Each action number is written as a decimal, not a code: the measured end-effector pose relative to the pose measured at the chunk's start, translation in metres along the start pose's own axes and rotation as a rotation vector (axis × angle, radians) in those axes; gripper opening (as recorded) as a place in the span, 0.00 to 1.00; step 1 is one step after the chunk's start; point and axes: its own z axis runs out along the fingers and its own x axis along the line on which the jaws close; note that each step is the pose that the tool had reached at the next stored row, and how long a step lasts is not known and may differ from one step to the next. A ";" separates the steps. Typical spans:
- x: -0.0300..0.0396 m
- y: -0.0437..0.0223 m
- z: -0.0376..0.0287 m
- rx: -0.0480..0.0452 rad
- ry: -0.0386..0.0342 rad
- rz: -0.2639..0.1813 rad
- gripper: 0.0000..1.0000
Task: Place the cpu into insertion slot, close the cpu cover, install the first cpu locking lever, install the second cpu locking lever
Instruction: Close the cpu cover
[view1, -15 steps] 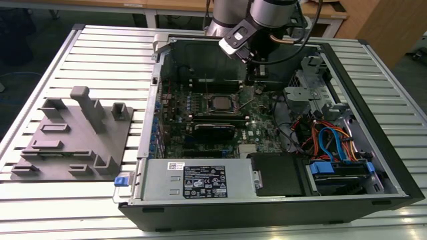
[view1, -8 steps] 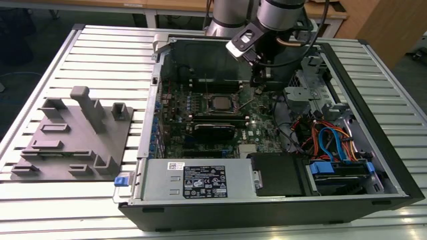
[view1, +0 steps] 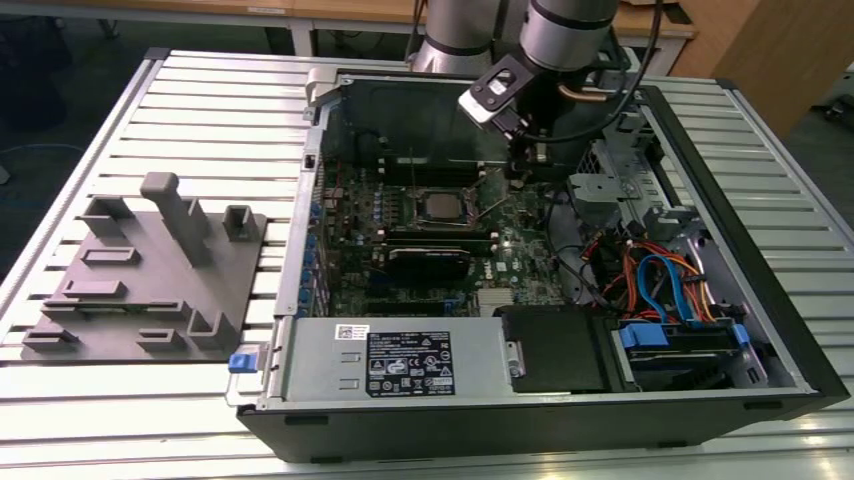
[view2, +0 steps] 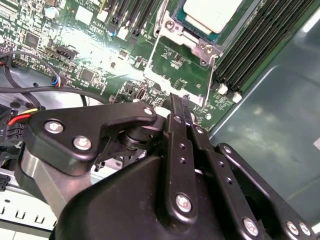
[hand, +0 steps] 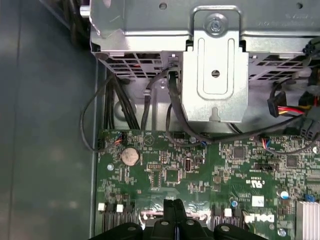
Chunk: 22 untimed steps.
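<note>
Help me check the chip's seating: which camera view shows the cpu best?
The second wrist view: the cpu is close, its silver top clear, though cut by the picture's edge. The exterior view shows the cpu whole but far off. The first wrist view looks at the coin cell instead.

A light metal desk (view1: 200, 100) built of long parallel slats was seen in the exterior view. An open black computer case (view1: 534, 425) was laid on its side on the slats, toward the exterior view's right. A grey fixture plate (view1: 147, 290) with upright blocks was set flat at the exterior view's left, just beside the case; contact could not be told.
</note>
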 end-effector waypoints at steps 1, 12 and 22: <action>0.0000 0.0012 0.0005 0.0001 -0.0001 0.000 0.11; -0.0003 0.0063 0.0043 0.0001 0.0003 0.000 0.11; -0.0007 0.0081 0.0106 0.0001 0.0003 0.000 0.11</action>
